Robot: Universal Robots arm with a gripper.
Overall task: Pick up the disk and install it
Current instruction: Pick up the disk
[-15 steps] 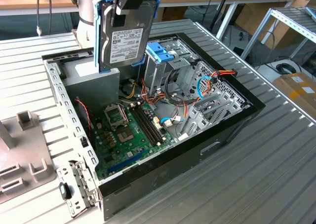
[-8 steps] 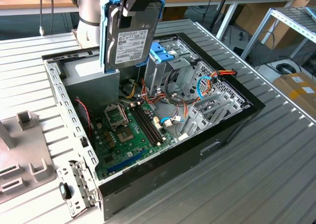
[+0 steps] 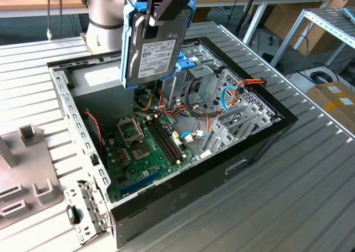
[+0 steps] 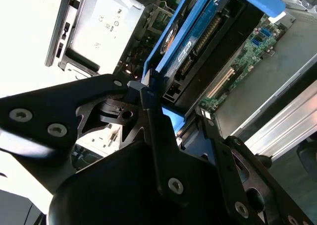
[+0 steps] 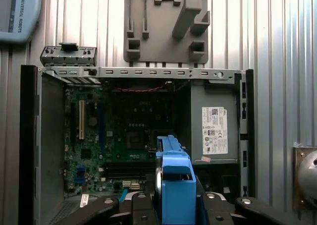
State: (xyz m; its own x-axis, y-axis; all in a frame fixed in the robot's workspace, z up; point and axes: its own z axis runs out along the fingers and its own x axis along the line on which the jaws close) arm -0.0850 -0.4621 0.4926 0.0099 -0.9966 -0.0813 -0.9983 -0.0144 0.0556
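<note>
- The gripper [image 3: 163,10] is clamped on the upper end of the disk [image 3: 157,51].
- The disk hangs below it, upright, long axis vertical.
- An open computer case [image 3: 233,166] lies underneath.

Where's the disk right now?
In the exterior view, the disk is clamped upright in the gripper, above the open computer case, with the grey power supply just to the exterior view's left of it.
</note>
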